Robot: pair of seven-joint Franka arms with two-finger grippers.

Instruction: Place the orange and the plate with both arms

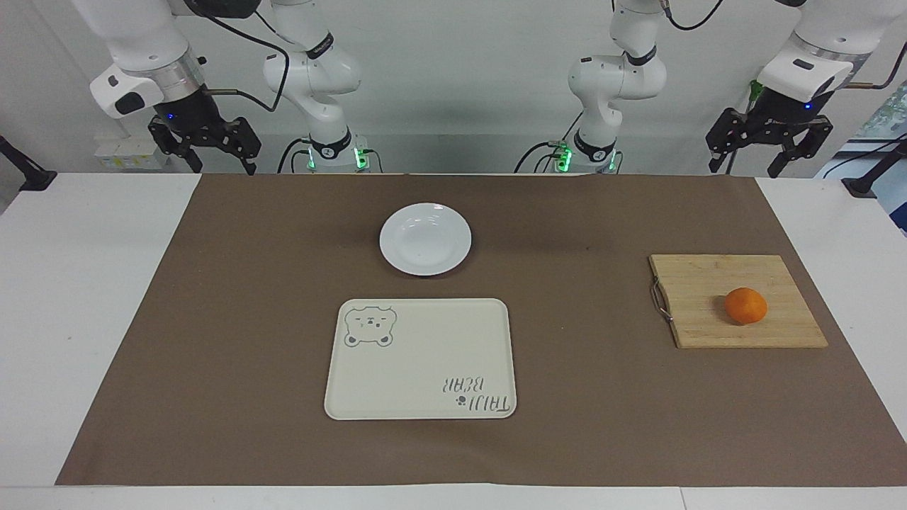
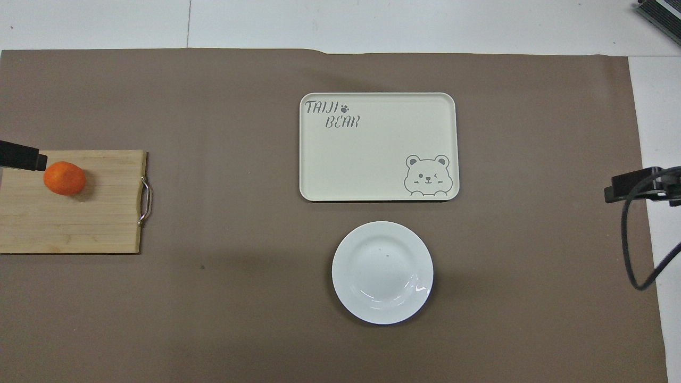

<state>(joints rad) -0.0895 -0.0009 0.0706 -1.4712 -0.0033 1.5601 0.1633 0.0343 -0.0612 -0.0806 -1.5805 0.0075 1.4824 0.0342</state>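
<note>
Two open, empty grippers high at frame top: left gripper [image 1: 767, 150] upper right, above orange [image 1: 745, 306] on cutting board [image 1: 701, 283]; right gripper [image 1: 204, 145] upper left; plate [image 1: 425, 239] centre.

Bright, even light; soft shadows.

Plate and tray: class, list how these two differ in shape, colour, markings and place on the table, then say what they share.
1. The plate is round; the tray is rectangular with rounded corners.
2. The plate is glossy white; the tray is cream.
3. The plate is plain; the tray carries a bear drawing and lettering.
4. The plate lies nearer to the robots than the tray.

Shared: both lie flat on the brown mat with nothing on them.
</note>
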